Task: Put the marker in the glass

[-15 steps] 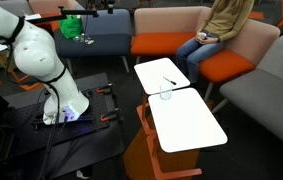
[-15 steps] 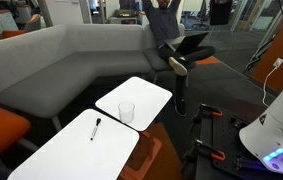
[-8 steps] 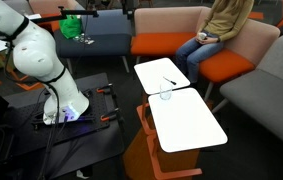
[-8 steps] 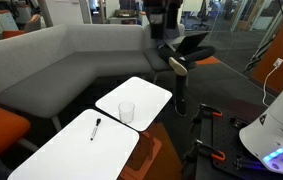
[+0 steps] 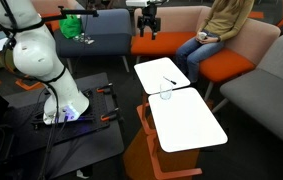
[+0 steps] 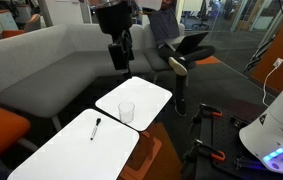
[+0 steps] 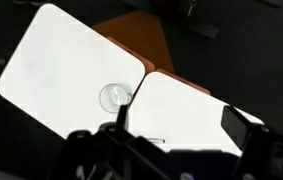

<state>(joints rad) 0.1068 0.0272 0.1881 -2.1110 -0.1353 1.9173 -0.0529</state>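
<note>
Wrist view: claw (image 7: 171, 150), fingers spread with nothing between them, dark along the lower edge of the picture. In both exterior views the claw (image 5: 147, 24) (image 6: 120, 54) hangs high in the air, pointing down, well apart from everything below. Glass (image 7: 114, 96): clear, upright, on a white tabletop (image 7: 51, 70), near the edge that meets the next one. Marker (image 6: 96, 127): thin, dark, lying flat on the neighbouring tabletop (image 6: 61, 155), near the glass, not touching it. Orange sofa (image 5: 163, 45) behind; person (image 5: 221, 25) seated.
</note>
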